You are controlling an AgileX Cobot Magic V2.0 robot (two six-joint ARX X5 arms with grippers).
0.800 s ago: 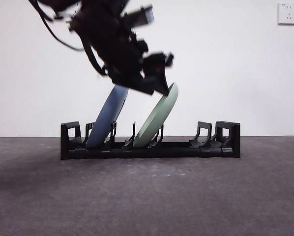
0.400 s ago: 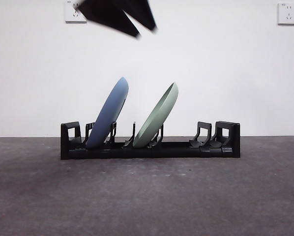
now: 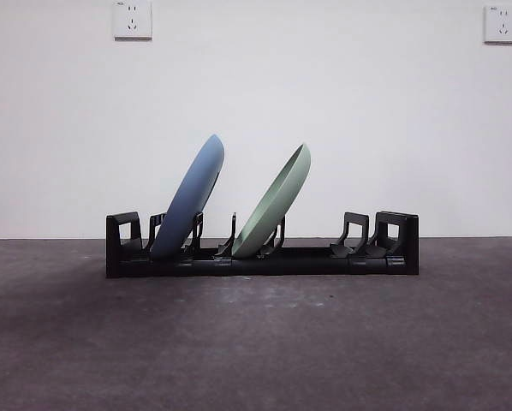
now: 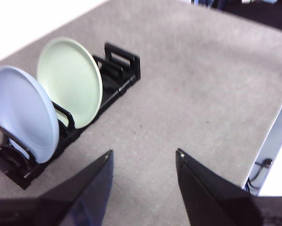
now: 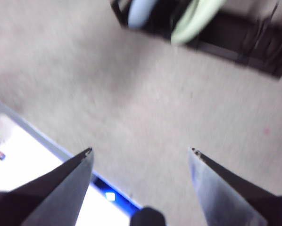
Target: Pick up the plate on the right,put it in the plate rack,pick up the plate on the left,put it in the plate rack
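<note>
Both plates, blue plate (image 3: 190,204) and green plate (image 3: 276,203), lean rightward in the plate rack (image 3: 262,257); left gripper (image 4: 142,160) and right gripper (image 5: 140,151) hover well clear, fingers spread wide, empty

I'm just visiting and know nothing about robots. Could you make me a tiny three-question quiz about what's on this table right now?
1. True or false: both plates stand in the plate rack.
2. Which plate sits nearer the rack's middle? A) the blue plate B) the green plate
3. Fill in: the left gripper and the right gripper each hold ____.

Key
1. True; both lean the same way between the prongs.
2. B; the blue plate is close to one blocky end.
3. Nothing; both have their jaws open over the bare grey table, away from the rack.
</note>
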